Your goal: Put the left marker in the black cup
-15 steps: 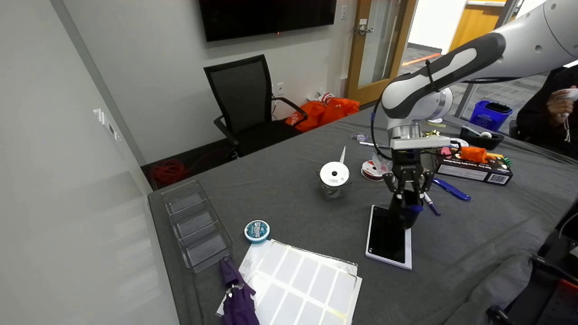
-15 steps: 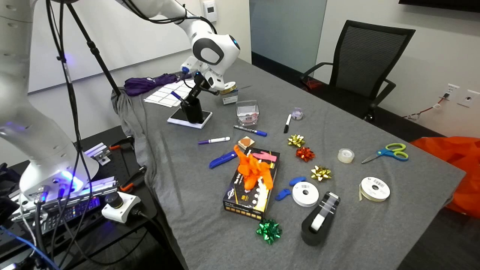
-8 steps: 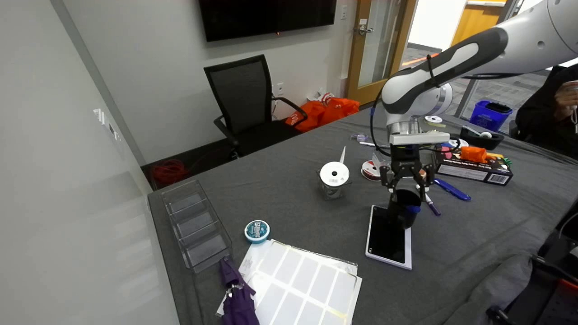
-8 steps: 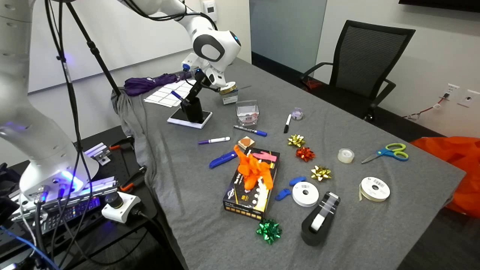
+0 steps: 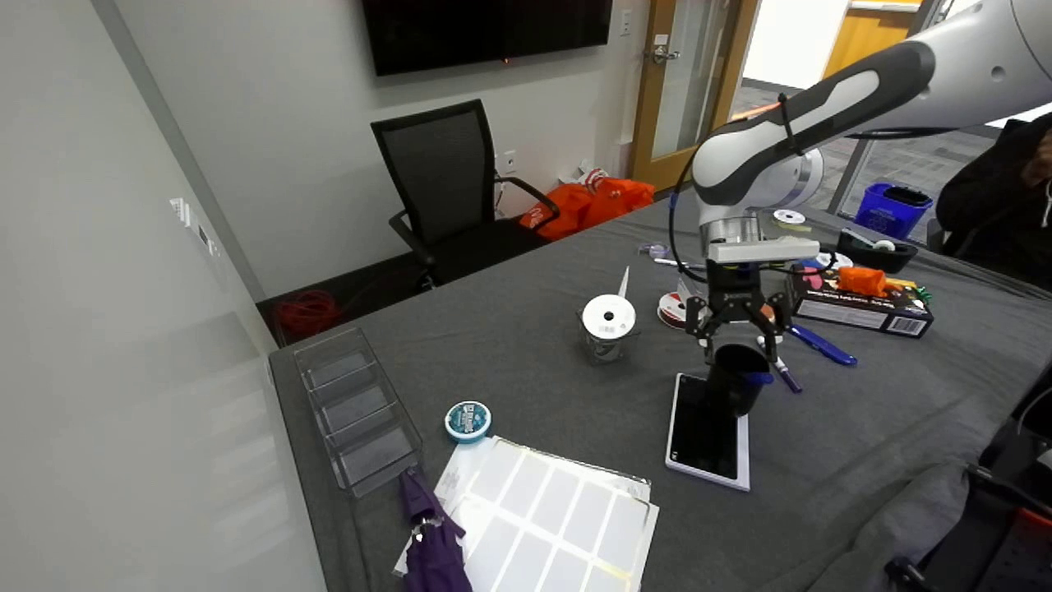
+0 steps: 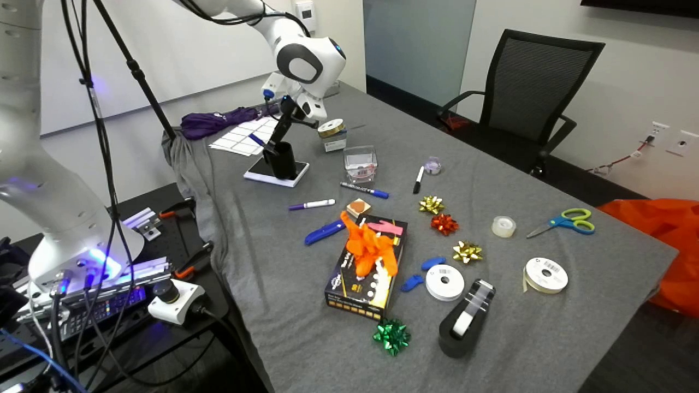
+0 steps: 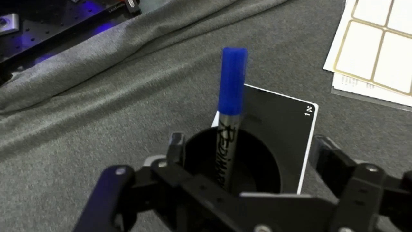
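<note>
The black cup (image 5: 734,390) stands upright, resting at least partly on a flat black-and-white rectangle (image 5: 699,444). Inside it leans the left marker (image 7: 231,83), blue-capped with a silver lettered barrel. Its capped end sticks out past the cup's rim in both exterior views, and its lower end is deep in the cup. My gripper (image 7: 249,146) is open just above the cup. In the wrist view one finger (image 7: 176,146) is beside the rim and the opposite finger (image 7: 333,161) stands well off to the right. The marker rises between them, not pinched by either.
A purple-and-white marker (image 6: 311,204), a blue-capped marker (image 6: 364,190) and a blue cutter (image 6: 325,232) lie near the glove box (image 6: 349,292). A clear container (image 6: 360,164) and a ribbon-topped holder (image 6: 334,143) stand beyond the cup. White label sheets (image 5: 542,526) lie nearby.
My fingers have spread from close together to wide apart. The gripper has lifted slightly off the cup. The marker stays in the cup, its cap shifting a little to the side.
</note>
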